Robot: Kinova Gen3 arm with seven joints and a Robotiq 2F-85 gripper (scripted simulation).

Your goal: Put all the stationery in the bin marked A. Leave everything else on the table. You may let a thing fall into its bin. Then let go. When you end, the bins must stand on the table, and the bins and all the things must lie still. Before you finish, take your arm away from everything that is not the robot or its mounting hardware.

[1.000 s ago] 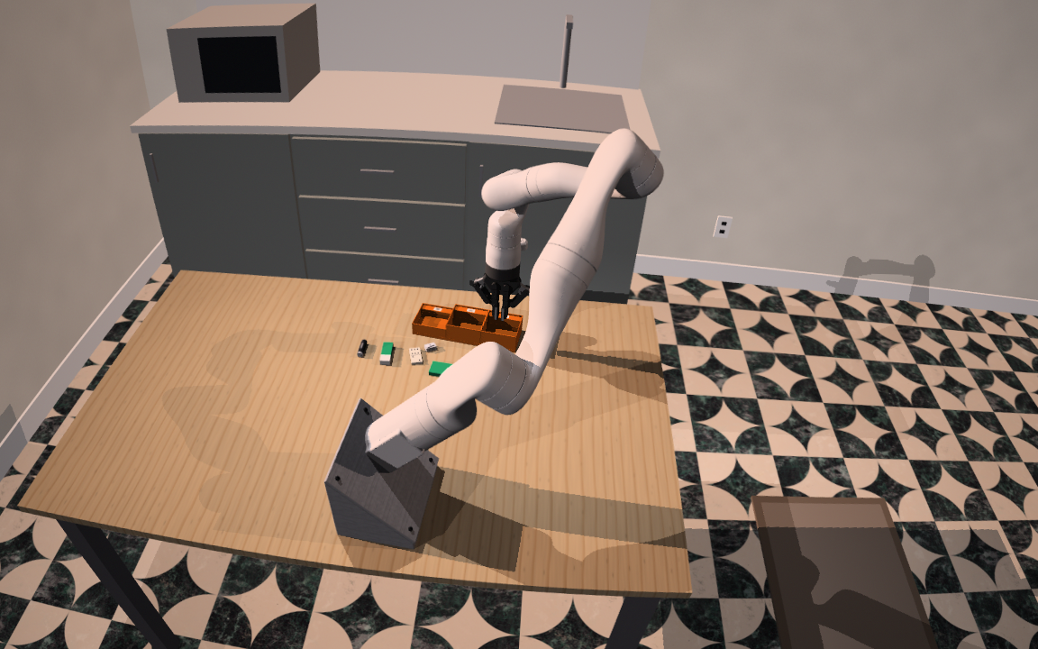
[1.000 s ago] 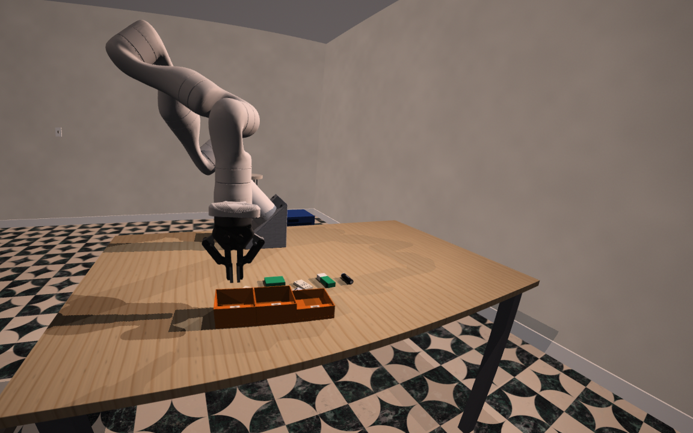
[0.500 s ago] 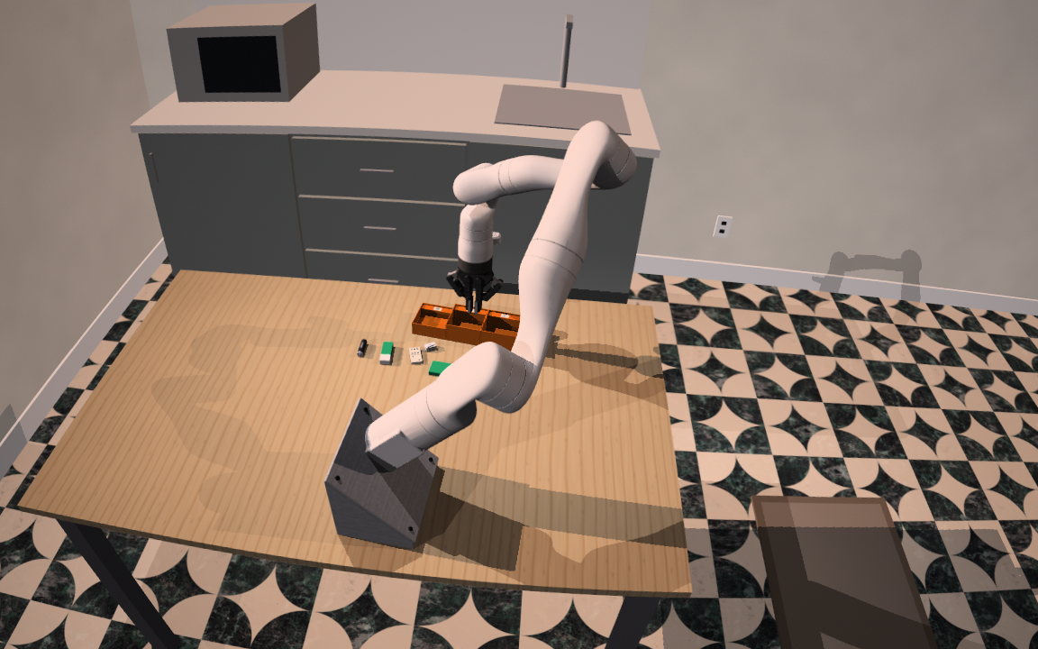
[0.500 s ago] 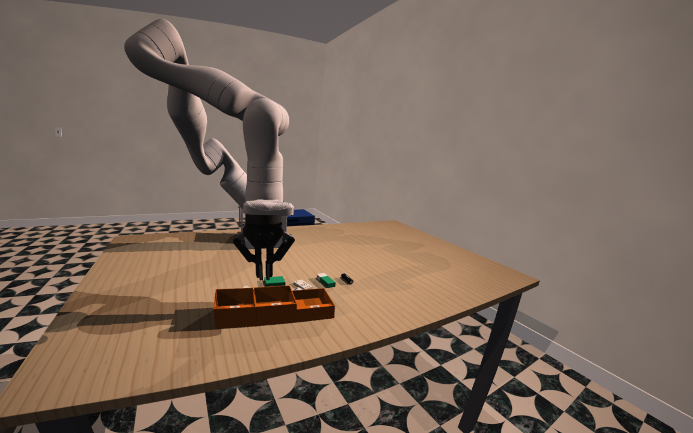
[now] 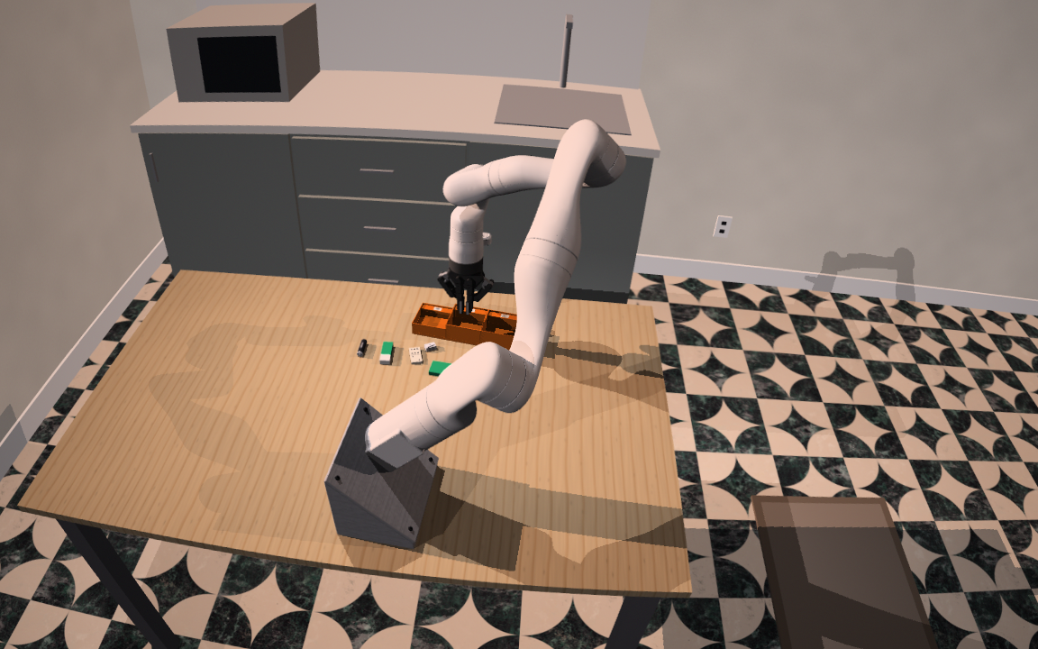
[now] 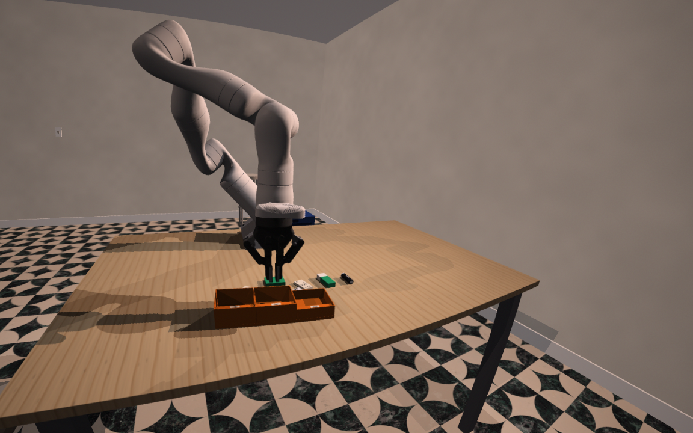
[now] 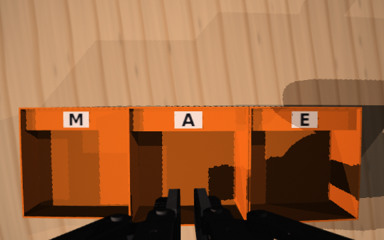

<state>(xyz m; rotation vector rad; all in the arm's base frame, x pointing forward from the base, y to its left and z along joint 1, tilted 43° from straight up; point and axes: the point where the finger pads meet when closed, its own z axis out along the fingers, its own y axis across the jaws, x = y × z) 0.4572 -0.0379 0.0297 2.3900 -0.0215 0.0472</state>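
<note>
Three joined orange bins marked M [image 7: 39, 120], A [image 7: 159, 120] [image 5: 466, 332] [image 6: 274, 313] and E [image 7: 339, 120] stand on the wooden table [image 5: 224, 443] [image 6: 392, 269]; in the wrist view all three look empty. My gripper [image 5: 462, 310] [image 6: 275, 274] [image 7: 187, 204] hangs upright just above bin A, its fingers nearly together with nothing between them. On the table beside the bins lie a green eraser [image 5: 439, 368] [image 6: 274, 281], a green-and-white eraser [image 5: 386, 352] [image 6: 325, 279], a white dotted tile [image 5: 415, 355] [image 6: 301, 284], a small white-grey piece [image 5: 430, 347] and a black cylinder [image 5: 361, 347] [image 6: 346, 278].
The arm's grey base block [image 5: 381, 492] stands near the table's front edge. A grey cabinet with a microwave [image 5: 241, 52] and a sink stands behind the table. A brown panel [image 5: 837, 572] stands on the floor to the right.
</note>
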